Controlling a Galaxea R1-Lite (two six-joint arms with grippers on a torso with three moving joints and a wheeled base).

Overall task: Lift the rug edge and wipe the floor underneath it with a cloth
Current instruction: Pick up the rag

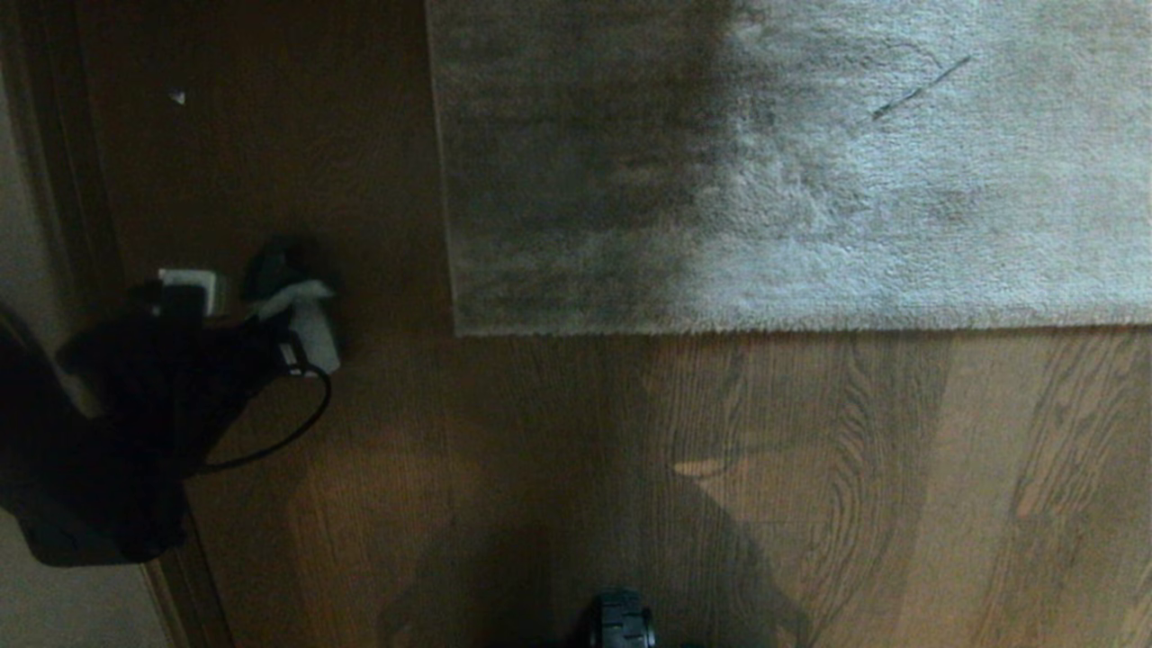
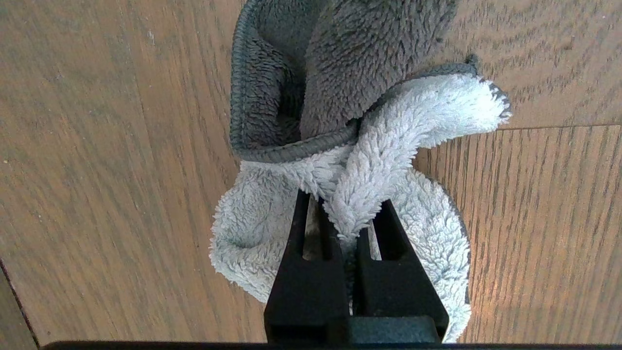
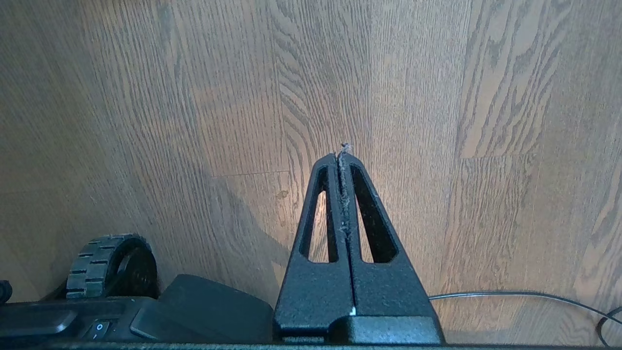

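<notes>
The cloth (image 2: 388,141), fluffy white with a dark grey part, lies bunched on the brown wood floor (image 2: 97,146). My left gripper (image 2: 345,201) is shut on a white fold of it. In the head view the cloth (image 1: 301,292) and the dark left arm (image 1: 153,387) sit at the left, well apart from the rug. The rug edge (image 1: 765,322) runs straight across the upper part of that view and lies flat, its corner (image 1: 459,331) to the right of the cloth. My right gripper (image 3: 343,155) is shut with only lint between its fingers, hanging over bare floor (image 3: 437,121).
A dark baseboard (image 1: 54,180) and pale wall border the floor on the far left. The robot's base wheel (image 3: 112,265) and a thin cable (image 3: 525,294) lie near the right gripper. A small white speck (image 1: 177,95) lies on the floor.
</notes>
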